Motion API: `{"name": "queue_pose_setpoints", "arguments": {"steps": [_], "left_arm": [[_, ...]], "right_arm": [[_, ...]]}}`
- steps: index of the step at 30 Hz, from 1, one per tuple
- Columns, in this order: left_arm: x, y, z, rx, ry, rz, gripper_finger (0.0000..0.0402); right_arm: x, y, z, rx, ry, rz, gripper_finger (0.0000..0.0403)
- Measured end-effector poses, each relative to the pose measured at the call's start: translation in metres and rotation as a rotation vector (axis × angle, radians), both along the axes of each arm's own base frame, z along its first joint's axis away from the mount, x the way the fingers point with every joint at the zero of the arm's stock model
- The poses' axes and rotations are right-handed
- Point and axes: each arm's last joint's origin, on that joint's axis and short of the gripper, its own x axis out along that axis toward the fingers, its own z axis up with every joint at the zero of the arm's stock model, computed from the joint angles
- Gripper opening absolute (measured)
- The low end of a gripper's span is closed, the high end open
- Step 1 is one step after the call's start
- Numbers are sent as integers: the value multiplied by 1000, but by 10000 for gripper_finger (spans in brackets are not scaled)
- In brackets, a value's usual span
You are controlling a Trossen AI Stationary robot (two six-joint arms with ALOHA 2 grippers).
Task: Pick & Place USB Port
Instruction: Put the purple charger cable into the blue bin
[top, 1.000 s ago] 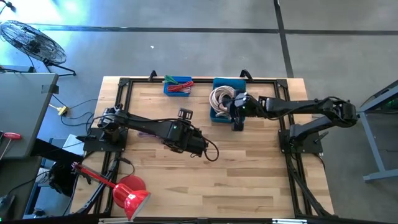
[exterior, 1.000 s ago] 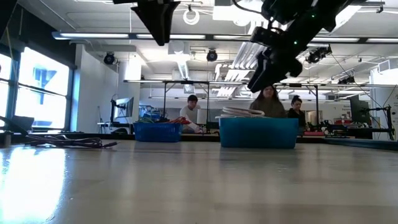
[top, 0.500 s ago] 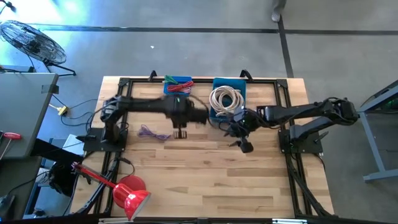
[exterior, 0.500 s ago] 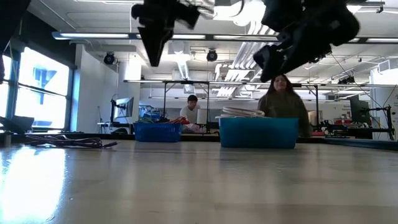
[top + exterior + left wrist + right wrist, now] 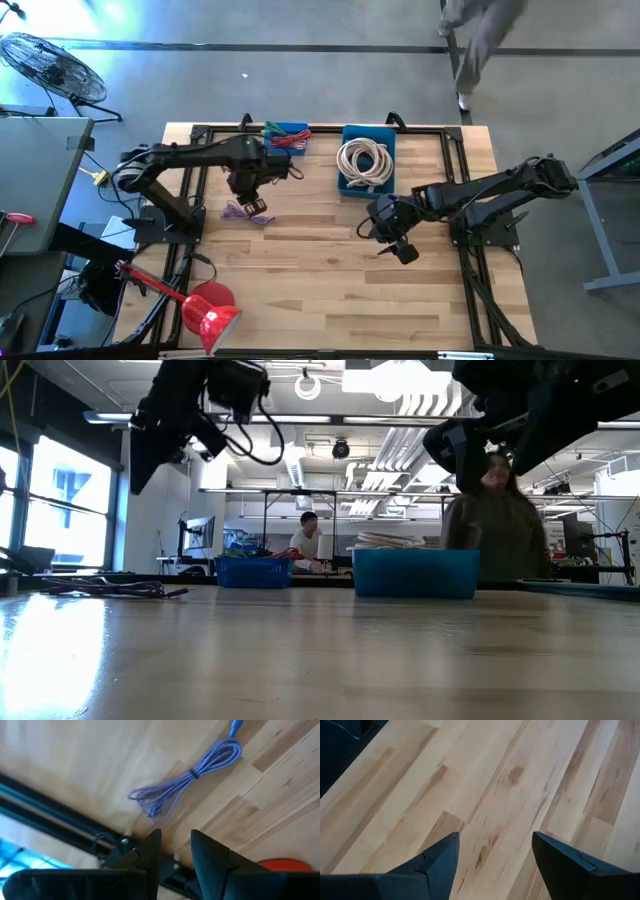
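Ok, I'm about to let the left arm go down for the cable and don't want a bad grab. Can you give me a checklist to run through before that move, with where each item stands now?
1. Purple cable in the left wrist view: ok, coiled on the table with one end trailing.
2. Left gripper empty: ok, jaws slightly apart with nothing between them.
3. Left gripper lined up with the cable: ok from above, right next to it.
4. Left gripper's height over the cable: still well above it.
5. Right gripper out of the way: ok, jaws open and empty over bare wood, across the table from the cable.
6. Blue bins clear of the path: ok, both at the far edge.
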Motion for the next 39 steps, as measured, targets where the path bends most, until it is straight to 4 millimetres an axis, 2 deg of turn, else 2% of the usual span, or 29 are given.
{"name": "queue_pose_setpoints", "arguments": {"steps": [7,10,18,26,39], "left_arm": [[-8,-17,-42,-70,-4,-68,99],[-10,-17,-61,-77,-19,-92,99],[-13,-15,-89,2,-61,-215,99],[-18,-15,-102,1,-49,-384,99],[-17,-17,-103,-93,-88,-529,99]], "right_arm": [[1,0,1,-22,-23,27,243],[1,0,1,-22,-31,28,243],[4,0,3,-32,-62,26,243],[4,0,3,-34,-74,24,243],[6,-1,5,-68,-107,15,243]]}}
